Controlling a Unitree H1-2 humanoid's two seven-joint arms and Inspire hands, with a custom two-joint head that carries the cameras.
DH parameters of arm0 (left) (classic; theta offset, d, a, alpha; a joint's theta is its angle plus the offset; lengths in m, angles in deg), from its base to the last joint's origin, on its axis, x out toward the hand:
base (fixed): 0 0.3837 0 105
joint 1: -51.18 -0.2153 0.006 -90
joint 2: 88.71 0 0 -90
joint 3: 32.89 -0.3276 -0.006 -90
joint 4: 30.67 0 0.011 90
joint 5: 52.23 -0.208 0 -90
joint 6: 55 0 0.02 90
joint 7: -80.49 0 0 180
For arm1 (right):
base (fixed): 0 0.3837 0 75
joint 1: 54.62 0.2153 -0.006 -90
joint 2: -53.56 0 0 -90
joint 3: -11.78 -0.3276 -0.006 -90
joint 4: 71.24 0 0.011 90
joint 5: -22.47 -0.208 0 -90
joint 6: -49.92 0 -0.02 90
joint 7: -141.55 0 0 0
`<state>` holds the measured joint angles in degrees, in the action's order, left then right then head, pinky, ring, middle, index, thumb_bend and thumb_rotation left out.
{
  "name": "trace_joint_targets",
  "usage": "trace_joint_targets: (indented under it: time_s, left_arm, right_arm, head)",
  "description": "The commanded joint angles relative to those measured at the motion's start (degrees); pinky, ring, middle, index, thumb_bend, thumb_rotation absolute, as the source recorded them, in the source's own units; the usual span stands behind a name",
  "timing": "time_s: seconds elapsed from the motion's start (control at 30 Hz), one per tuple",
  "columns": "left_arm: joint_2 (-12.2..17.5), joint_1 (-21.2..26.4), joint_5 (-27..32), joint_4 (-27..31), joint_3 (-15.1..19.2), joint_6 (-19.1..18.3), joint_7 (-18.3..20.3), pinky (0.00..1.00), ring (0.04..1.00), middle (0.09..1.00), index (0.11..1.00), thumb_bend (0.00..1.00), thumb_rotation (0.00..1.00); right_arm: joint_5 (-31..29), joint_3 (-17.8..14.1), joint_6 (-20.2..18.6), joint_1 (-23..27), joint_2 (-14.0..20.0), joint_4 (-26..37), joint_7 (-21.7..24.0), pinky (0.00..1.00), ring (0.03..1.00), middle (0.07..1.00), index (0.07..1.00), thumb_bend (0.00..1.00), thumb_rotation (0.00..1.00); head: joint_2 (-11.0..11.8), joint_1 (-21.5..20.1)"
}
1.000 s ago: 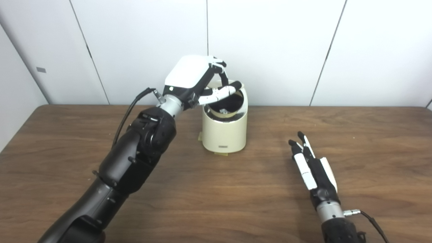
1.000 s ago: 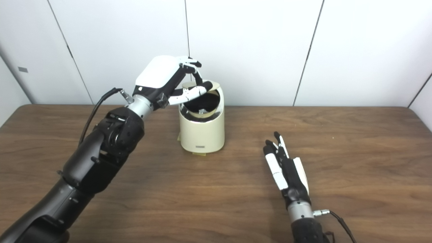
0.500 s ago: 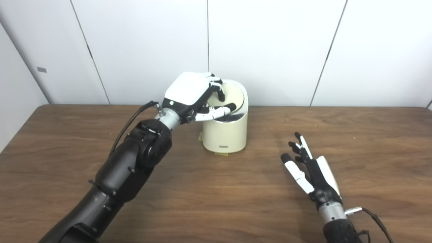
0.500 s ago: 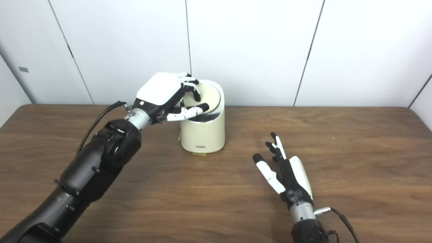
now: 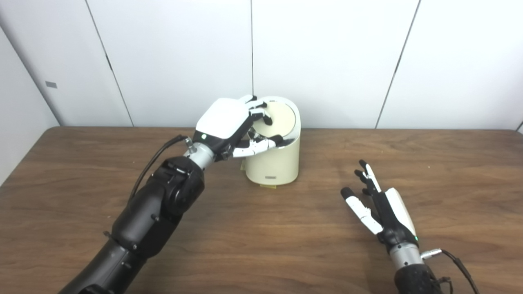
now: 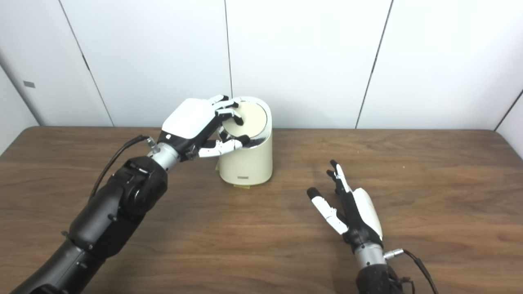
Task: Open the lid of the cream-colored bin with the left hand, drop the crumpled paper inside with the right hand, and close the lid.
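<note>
The cream-colored bin (image 5: pixel 273 163) stands at the back middle of the wooden table (image 5: pixel 261 237). Its round lid (image 5: pixel 281 116) lies flat on the rim, with no gap left at the front. My left hand (image 5: pixel 225 122) is at the lid's left edge, fingers (image 5: pixel 261 115) curled on top and the thumb at the front rim. My right hand (image 5: pixel 380 206) hovers open above the table to the right of the bin, with nothing in it. No crumpled paper is visible; the bin's inside is hidden.
A small yellowish tab (image 5: pixel 267 186) sticks out under the bin's front. White wall panels (image 5: pixel 327 61) rise just behind the bin. A cable (image 5: pixel 453 261) trails from my right wrist.
The lid has come down from raised to flat, my left hand lowering with it. My right hand has drawn back a little and spread its thumb.
</note>
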<state>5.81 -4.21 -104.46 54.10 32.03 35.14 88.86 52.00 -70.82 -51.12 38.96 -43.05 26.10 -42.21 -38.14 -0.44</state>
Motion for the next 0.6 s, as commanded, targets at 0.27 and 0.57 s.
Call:
trace_joint_targets:
  time_s: [0.27,0.57]
  left_arm:
    - [0.69,-2.12,-3.08,0.92,-2.49,0.54,2.38,0.90,0.960,0.916,0.742,0.55,1.00]
    - [-4.94,-7.68,8.89,6.67,7.45,-4.92,-0.74,0.84,0.908,0.892,0.862,0.52,0.93]
  right_arm:
    - [1.16,-0.26,-0.31,1.65,0.28,2.58,-0.05,0.87,0.939,0.928,1.000,0.63,1.00]
    - [1.57,-0.26,-0.37,1.20,-0.24,2.09,-0.38,0.84,0.934,0.929,1.000,0.62,1.00]
  head:
    - [-0.26,-0.10]
    - [-0.44,0.04]
